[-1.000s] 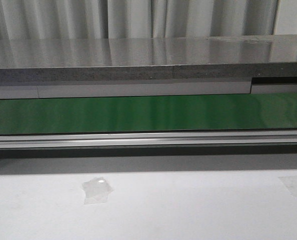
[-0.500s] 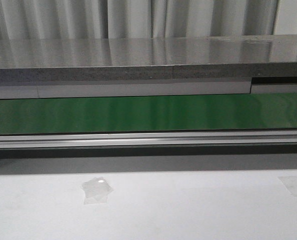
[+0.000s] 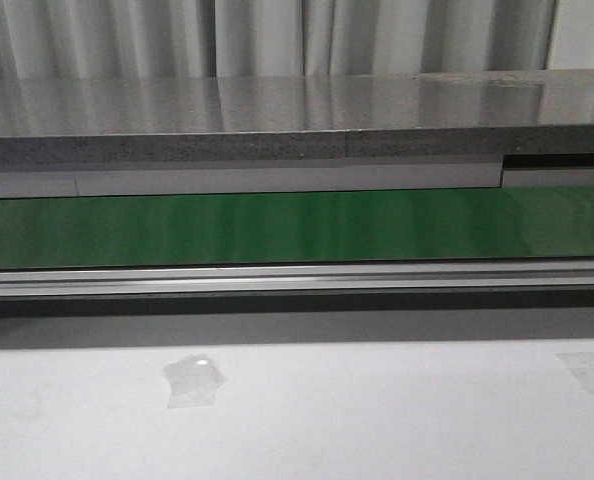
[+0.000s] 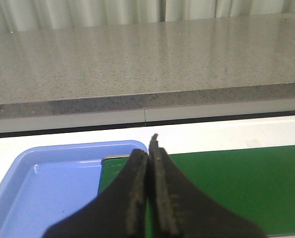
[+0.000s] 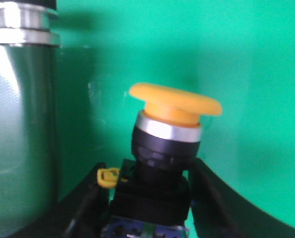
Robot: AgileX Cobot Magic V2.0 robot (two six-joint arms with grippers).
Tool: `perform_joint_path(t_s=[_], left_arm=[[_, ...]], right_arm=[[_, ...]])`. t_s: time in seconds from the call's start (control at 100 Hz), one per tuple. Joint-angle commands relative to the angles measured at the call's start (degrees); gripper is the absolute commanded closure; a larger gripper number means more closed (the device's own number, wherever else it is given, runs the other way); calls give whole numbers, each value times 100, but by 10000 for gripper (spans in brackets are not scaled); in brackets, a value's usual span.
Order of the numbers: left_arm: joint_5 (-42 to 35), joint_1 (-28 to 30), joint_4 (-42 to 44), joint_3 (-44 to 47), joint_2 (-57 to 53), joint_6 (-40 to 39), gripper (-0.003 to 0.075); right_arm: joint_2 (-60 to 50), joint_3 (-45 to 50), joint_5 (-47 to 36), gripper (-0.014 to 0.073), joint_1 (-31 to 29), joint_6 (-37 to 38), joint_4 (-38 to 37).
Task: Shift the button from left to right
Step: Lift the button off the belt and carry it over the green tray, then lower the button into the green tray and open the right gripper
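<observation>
The right gripper [image 5: 150,198] holds the button [image 5: 165,153] by its black body, orange cap up, over the green belt [image 3: 297,228] (neither arm shows in the front view). So the pick looks done; the button is now being set down. The left gripper [image 4: 151,163] is pressed closed on nothing, near a blue tray [image 4: 48,183]. The front view is unchanged from a second ago.
</observation>
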Motion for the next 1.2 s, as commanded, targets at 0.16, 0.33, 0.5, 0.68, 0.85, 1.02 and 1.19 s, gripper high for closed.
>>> perform_joint_path(t_s=[0.16, 0.33, 0.5, 0.68, 0.85, 1.02, 1.19], left_arm=[[-344, -52, -97, -167, 9, 0, 740], [-344, -52, -97, -167, 9, 0, 740], [-344, -52, -97, -167, 9, 0, 740], [-344, -52, -97, -167, 9, 0, 740], [-344, -52, -97, -167, 9, 0, 740], [-344, -52, -97, -167, 9, 0, 740], [-344, -52, -97, -167, 9, 0, 740]], right_arm=[[-78, -168, -22, 531, -21, -73, -91], [-73, -168, -43, 531, -21, -73, -97], [-73, -168, -45, 496, -45, -73, -121], [-73, -168, 10, 337, -213, 8, -130], [-73, -168, 11, 274, -253, 8, -46], [-73, -168, -7, 226, -253, 8, -1], [-73, -168, -7, 104, -253, 49, 6]])
